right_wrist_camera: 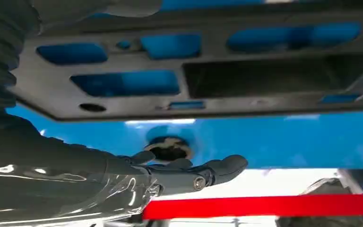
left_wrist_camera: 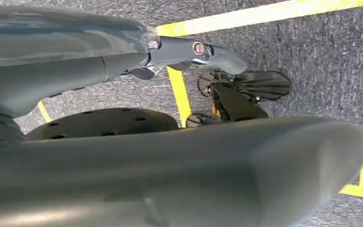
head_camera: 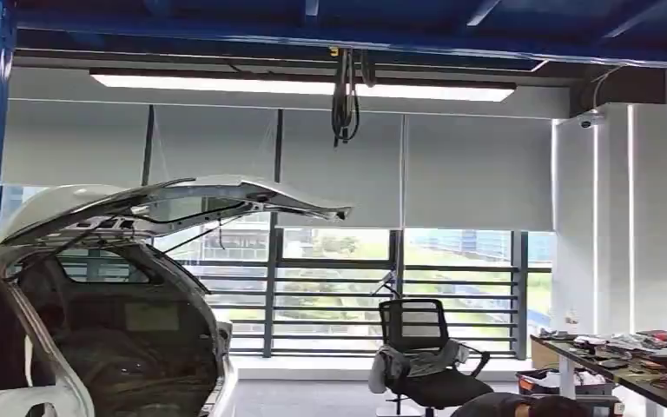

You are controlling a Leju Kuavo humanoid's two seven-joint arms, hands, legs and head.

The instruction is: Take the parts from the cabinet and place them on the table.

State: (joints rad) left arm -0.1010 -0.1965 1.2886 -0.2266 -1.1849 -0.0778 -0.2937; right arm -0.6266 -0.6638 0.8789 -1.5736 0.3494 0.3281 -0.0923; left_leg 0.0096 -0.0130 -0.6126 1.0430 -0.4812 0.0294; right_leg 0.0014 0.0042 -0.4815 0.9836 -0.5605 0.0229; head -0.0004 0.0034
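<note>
Hands first: our right hand (right_wrist_camera: 189,172) was spread flat, holding nothing, just under a grey stamped metal part (right_wrist_camera: 194,75) on the blue shelf (right_wrist_camera: 283,142). Our left hand (left_wrist_camera: 194,52) hung over carpet (left_wrist_camera: 312,47), fingers out, empty. Farther off stood the table (head_camera: 625,369).

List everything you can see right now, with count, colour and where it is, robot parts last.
Car body: one, white, tailgate raised, left of head view.
Office chair: one, black, by the window, cloth draped on it.
Workbench: one, dark top, cluttered, far right.
Ceiling light: one, white, overhead.
Metal part: one, grey with cutouts, beside the right robot hand.
Floor tape: yellow lines on grey carpet.
Left robot hand: grey, hanging over the floor.
Right robot hand: dark, fingers extended.
</note>
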